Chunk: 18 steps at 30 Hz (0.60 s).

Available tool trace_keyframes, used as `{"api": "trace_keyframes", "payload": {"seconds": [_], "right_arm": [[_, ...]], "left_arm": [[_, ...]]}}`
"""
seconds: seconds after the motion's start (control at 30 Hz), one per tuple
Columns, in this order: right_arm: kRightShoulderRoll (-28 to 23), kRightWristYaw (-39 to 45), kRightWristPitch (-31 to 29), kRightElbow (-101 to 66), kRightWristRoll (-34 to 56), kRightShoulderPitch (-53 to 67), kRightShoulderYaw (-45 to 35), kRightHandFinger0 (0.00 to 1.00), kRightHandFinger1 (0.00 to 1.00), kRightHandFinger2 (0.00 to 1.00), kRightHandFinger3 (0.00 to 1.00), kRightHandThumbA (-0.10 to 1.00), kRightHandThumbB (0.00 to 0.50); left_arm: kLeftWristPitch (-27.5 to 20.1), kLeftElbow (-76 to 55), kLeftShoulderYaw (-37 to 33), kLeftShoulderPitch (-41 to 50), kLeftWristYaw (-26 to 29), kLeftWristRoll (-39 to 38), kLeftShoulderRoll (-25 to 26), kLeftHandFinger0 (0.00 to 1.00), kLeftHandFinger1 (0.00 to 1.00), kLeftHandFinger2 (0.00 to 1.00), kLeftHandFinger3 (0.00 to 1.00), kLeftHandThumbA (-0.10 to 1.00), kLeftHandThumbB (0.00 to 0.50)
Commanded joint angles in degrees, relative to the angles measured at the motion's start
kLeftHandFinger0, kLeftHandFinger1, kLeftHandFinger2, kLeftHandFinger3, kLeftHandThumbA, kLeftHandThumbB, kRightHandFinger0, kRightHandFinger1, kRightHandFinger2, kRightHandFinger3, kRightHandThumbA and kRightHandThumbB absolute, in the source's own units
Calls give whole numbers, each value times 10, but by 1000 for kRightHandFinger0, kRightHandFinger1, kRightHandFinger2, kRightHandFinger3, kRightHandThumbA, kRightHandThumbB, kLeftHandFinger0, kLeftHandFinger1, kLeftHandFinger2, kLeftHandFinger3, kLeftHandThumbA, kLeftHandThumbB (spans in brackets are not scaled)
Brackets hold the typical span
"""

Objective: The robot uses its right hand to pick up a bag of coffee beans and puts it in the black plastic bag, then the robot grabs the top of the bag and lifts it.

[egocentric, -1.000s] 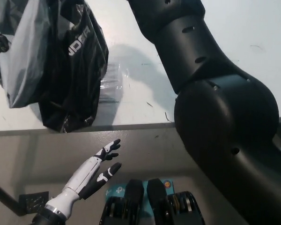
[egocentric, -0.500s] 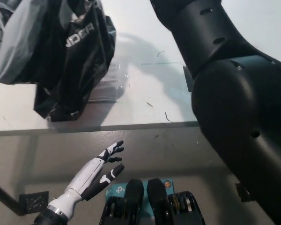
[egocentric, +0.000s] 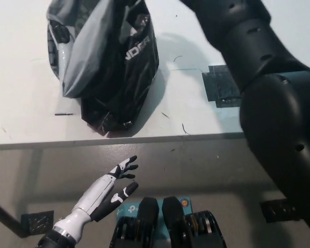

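Observation:
The black plastic bag (egocentric: pixel 111 67) with white lettering and a grey glossy side sits over the white table (egocentric: pixel 20 103), its bottom near the front edge. Its top runs out of the picture's upper edge. My black right arm (egocentric: pixel 268 88) rises from the bottom right toward the top, above the bag; its hand is out of frame. No coffee bean bag shows outside the plastic bag. My white left hand (egocentric: pixel 112 187) rests below the table edge at the lower left, open with fingers spread.
The table's front edge (egocentric: pixel 144 140) crosses the picture, with grey floor below it. A dark tape patch (egocentric: pixel 221 86) lies on the table right of the bag. A small dark square (egocentric: pixel 36 222) sits on the floor at the lower left.
The black bag has moved to the right across the table and my right arm has swung right with it, uncovering the tape patch. The left hand has hardly moved.

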Motion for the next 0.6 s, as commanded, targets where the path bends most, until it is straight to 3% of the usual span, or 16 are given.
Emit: {"api": "trace_keyframes", "payload": {"seconds": [0.0,0.03,0.07,0.1,0.13,0.2,0.23,0.27,0.37,0.57], "right_arm": [[-35,89,6,-17,-124,5,146,444,573,833,940,344,183],[-36,95,8,-18,-135,10,164,444,573,833,940,344,183],[-42,144,11,-24,-185,23,239,900,1000,1000,1000,622,213],[-46,181,9,-28,-223,33,292,1000,1000,1000,1000,768,258],[-54,239,-5,-33,-282,49,379,1000,1000,1000,1000,871,298],[-59,255,-22,-46,-298,68,418,1000,1000,1000,1000,823,328],[-64,252,-31,-50,-318,75,450,1000,1000,1000,1000,883,423],[-68,256,-31,-54,-323,77,463,1000,1000,1000,1000,895,450],[-86,266,-32,-75,-332,75,507,1000,1000,1000,1000,989,458],[-111,301,-13,-112,-324,66,556,1000,1000,1000,1000,993,449]], "left_arm": [[-5,-10,-1,-12,-2,4,4,876,799,897,1000,1000,212],[-5,-10,-1,-12,-2,4,4,876,799,897,1000,1000,212],[-5,-10,-2,-11,-1,5,4,882,799,899,1000,1000,205],[-6,-9,-3,-11,-2,5,4,886,802,903,1000,1000,213],[-3,-11,-4,-11,-3,10,6,886,803,904,1000,1000,217],[-1,-11,-5,-12,-3,12,6,886,803,899,1000,1000,209],[-1,-11,-4,-13,-4,10,6,892,801,888,1000,1000,207],[1,-11,-4,-14,-5,9,7,894,800,886,1000,1000,208],[6,-10,-4,-18,-7,10,8,910,801,886,1000,1000,214],[10,-9,-5,-15,-9,13,10,881,802,903,1000,1000,236]]}}
